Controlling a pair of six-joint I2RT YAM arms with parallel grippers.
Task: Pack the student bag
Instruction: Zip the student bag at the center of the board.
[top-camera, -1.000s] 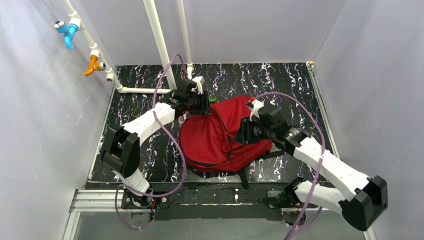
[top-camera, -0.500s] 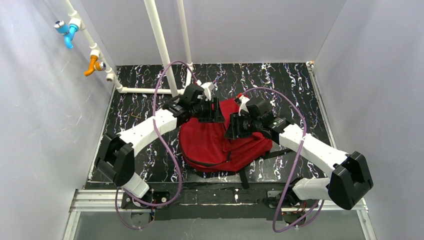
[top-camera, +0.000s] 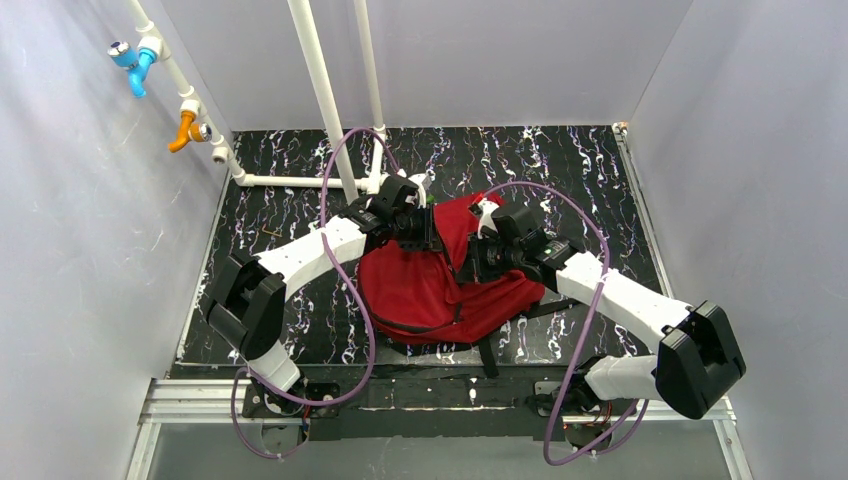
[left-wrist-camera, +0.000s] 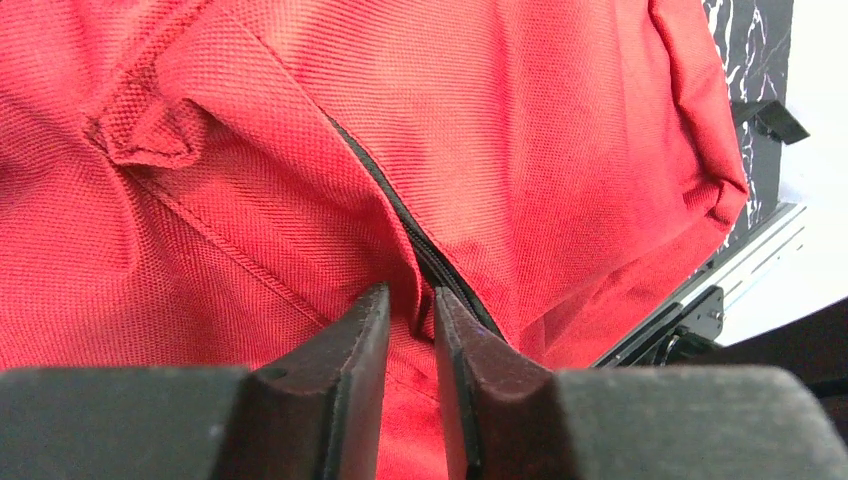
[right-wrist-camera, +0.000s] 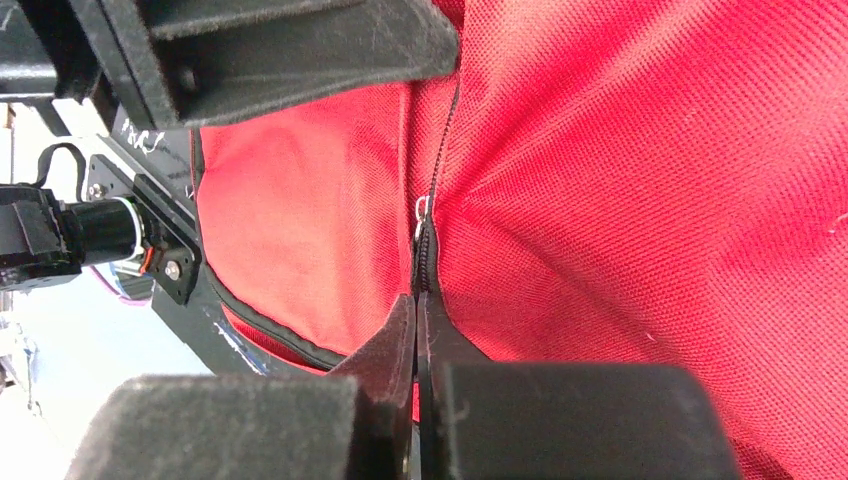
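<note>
The student bag (top-camera: 425, 290), dark red with black straps, lies flat in the middle of the black marbled table (top-camera: 270, 290). My left gripper (top-camera: 428, 232) rests on its far upper edge. In the left wrist view that left gripper (left-wrist-camera: 410, 300) pinches a fold of the student bag (left-wrist-camera: 560, 130) right beside the black zipper (left-wrist-camera: 400, 215). My right gripper (top-camera: 470, 262) sits just right of it over the bag's middle. In the right wrist view the right gripper (right-wrist-camera: 415, 305) is shut on the black zipper pull (right-wrist-camera: 425, 265) hanging from the slider (right-wrist-camera: 421, 208).
White pipes (top-camera: 320, 95) rise at the back left, with a blue valve (top-camera: 130, 60) and an orange valve (top-camera: 185, 128) on the left wall. A black strap (top-camera: 487, 355) trails off the bag's near edge towards the metal rail (top-camera: 200, 400). Grey walls enclose the table.
Both grippers have closed. The left one slid right onto the bag's upper edge and pinched fabric. The right one moved left over the bag and shut on the zipper pull.
</note>
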